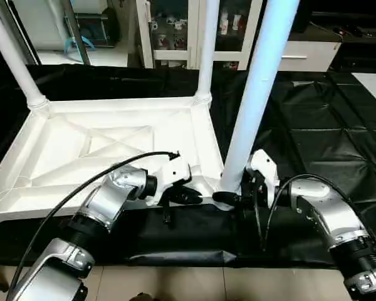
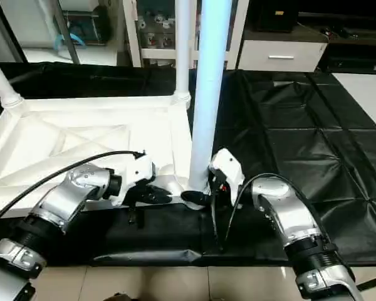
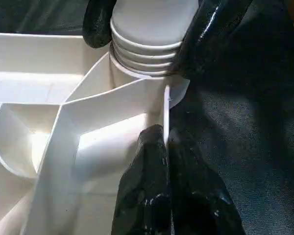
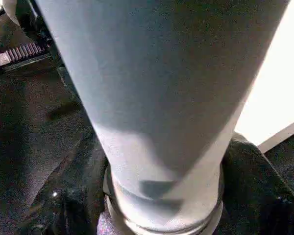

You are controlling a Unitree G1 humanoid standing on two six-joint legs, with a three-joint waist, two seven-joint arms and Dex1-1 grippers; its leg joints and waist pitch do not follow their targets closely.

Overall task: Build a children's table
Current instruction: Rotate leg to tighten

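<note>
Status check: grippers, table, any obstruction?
Left gripper shut on white plastic tabletop's rim. Right gripper around base of near white tube leg, standing in corner socket. Nothing in the way.

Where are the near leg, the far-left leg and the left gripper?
near leg (image 1: 254,94), left eye view, mid shaft
far-left leg (image 1: 15,66), left eye view, shaft above its socket
left gripper (image 3: 165,147), left wrist view, fingertips pinching the table top's thin wall

near leg (image 1: 257,88) cropped at top, socket hidden behind pincers
</note>
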